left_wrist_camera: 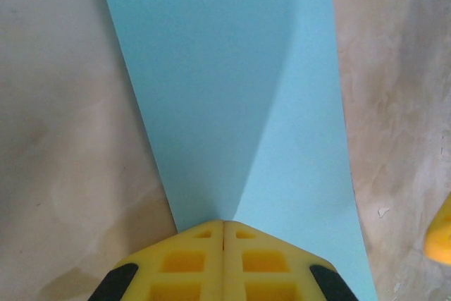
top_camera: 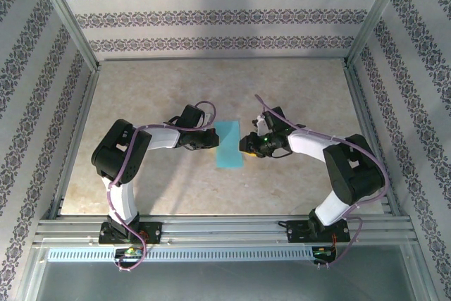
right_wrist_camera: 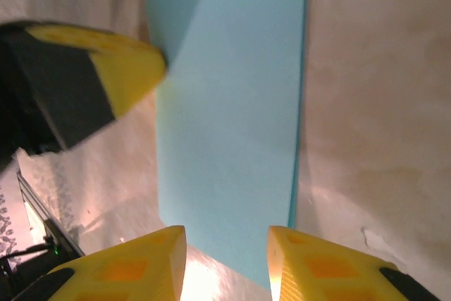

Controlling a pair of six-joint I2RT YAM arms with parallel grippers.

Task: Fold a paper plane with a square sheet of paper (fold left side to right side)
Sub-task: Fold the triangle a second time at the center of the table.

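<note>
The square sheet of paper (top_camera: pixel 229 144) is cyan-blue and lies flat on the table as a narrow doubled rectangle, not a pointed paper plane. Two layers show along its edge (right_wrist_camera: pixel 294 174). My left gripper (top_camera: pixel 212 139) is shut at the paper's left side. Its yellow fingertips (left_wrist_camera: pixel 211 234) are pressed together, with their point resting on the sheet (left_wrist_camera: pixel 232 89) and no paper visibly between them. My right gripper (top_camera: pixel 247 145) is at the paper's right side. It (right_wrist_camera: pixel 227 244) is open, and the paper's near end (right_wrist_camera: pixel 232 139) lies just ahead of the gap.
The marbled beige table (top_camera: pixel 303 103) is walled by patterned panels and a metal frame (top_camera: pixel 225 227) along the near edge. The left gripper's yellow finger (right_wrist_camera: pixel 113 65) reaches in at the paper's far side. A yellow fingertip of the right gripper (left_wrist_camera: pixel 440 234) sits just off the paper.
</note>
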